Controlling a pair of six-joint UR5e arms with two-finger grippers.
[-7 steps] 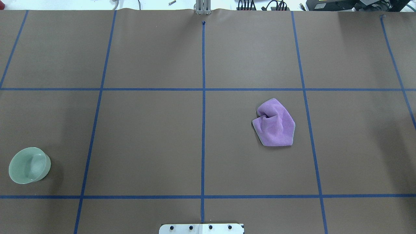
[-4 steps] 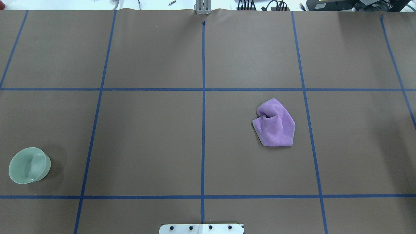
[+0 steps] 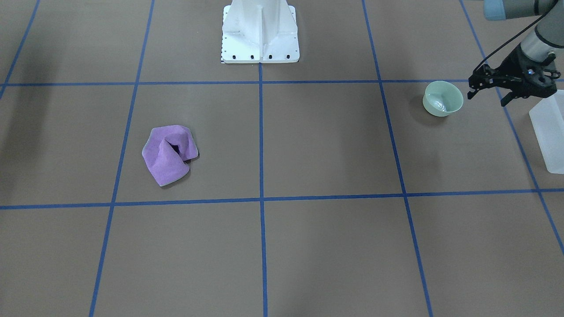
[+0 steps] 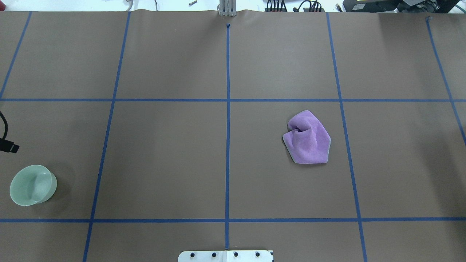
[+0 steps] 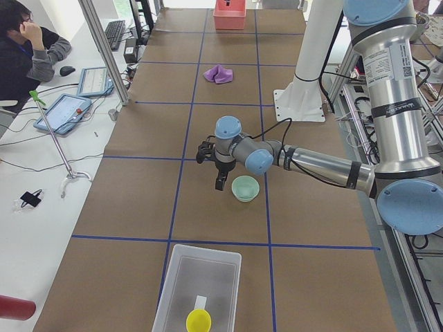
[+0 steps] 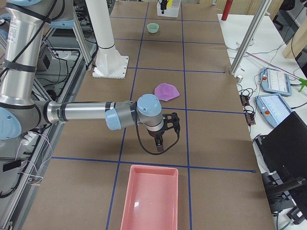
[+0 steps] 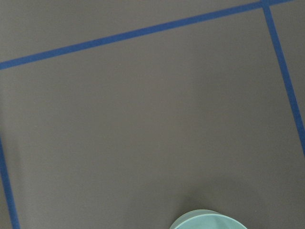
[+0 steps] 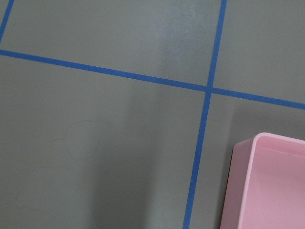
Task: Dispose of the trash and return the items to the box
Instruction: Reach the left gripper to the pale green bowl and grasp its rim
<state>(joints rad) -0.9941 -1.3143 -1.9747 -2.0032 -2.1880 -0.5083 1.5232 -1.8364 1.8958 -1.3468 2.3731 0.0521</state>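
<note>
Left gripper hangs spread wide, empty, just beside the mint bowl; right gripper, open.

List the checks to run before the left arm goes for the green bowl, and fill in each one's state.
1. Left gripper open: ok, its fingers are spread in the front-facing view.
2. Left gripper empty: ok, nothing between the fingers.
3. Green bowl upright on the table: ok, opening up.
4. Gripper lined up over the bowl's rim: not ok, it hangs beside the bowl, apart from it. The left wrist view catches only the bowl's edge.
5. Room in the clear box: ok, a yellow round object sits at one end and bare floor remains.
6. Right gripper open or shut: open, the side view shows it.
</note>
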